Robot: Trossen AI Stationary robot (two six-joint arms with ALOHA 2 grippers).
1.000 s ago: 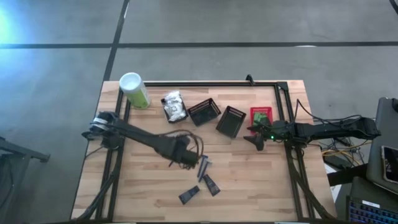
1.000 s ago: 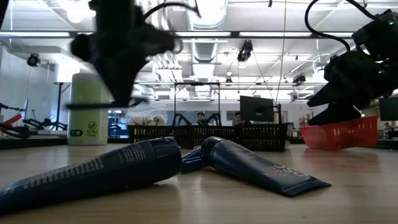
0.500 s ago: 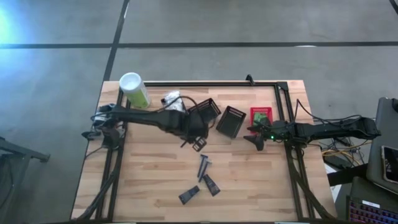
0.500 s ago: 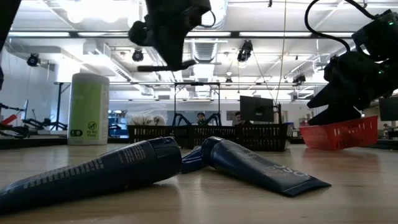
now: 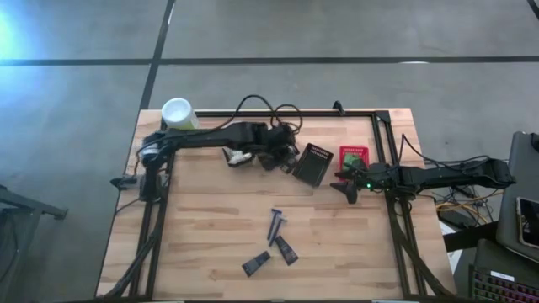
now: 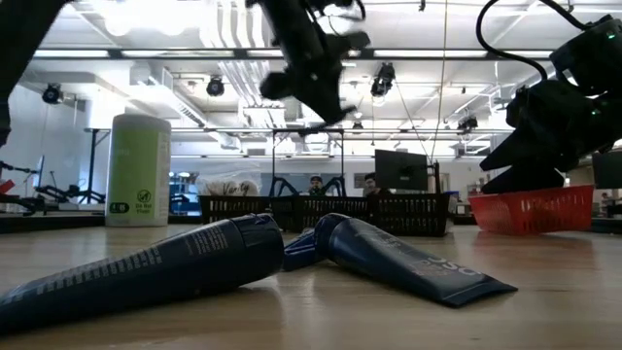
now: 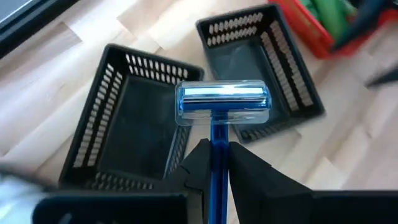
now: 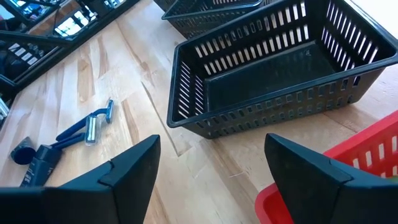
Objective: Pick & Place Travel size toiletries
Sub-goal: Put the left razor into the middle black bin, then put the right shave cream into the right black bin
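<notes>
Four baskets (image 5: 313,162), three blue razors (image 8: 93,129), two dark tubes (image 5: 285,249), one green canister (image 5: 178,115).

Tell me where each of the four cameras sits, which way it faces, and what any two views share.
High view: overhead, looking straight down on the table; both arms show.
Low view: at tabletop height, looking across dark tubes into the room; arms hang from above.
Left wrist view: looks past the left gripper, shut on a blue razor, over two black baskets.
Right wrist view: looks past the right gripper, open, at one black basket.
Shared: both wrist views show the red basket.
</notes>
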